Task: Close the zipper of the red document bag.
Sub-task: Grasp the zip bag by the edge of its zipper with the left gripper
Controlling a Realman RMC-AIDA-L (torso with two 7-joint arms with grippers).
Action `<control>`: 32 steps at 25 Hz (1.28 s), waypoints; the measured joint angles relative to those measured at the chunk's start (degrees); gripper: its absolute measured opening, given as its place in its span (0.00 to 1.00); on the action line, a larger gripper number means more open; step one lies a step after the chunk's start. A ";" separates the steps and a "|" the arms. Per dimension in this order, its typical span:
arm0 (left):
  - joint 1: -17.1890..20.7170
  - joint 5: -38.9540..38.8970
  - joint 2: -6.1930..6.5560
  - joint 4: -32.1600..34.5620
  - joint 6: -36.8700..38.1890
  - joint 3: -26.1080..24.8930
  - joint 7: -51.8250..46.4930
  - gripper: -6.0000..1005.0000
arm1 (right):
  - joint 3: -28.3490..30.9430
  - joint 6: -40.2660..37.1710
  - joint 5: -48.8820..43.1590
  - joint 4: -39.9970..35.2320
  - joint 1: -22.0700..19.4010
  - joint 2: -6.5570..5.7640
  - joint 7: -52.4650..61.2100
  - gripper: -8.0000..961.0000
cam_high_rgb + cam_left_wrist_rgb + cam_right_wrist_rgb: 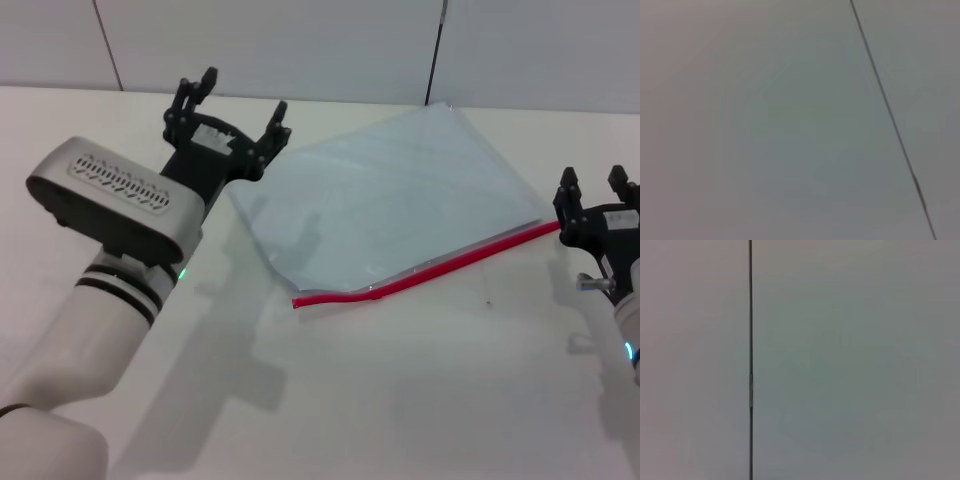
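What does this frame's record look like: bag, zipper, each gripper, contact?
bag: red document bag flat on the white table, lying at an angle
zipper: zipper along the near edge
left gripper: left gripper open, at the bag's far left corner
right gripper: right gripper open, beside the zipper's right end
contact: neither grips the bag

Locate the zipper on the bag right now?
In the head view, the zipper runs along the red document bag's near edge, mid-table. Its right end stops just short of the right gripper; the left gripper hovers by the bag's far-left corner.
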 joint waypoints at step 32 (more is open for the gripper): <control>8.75 27.79 -0.14 50.41 100.84 -31.21 16.08 0.85 | 0.10 -2.22 1.34 0.75 1.65 -0.02 0.00 0.57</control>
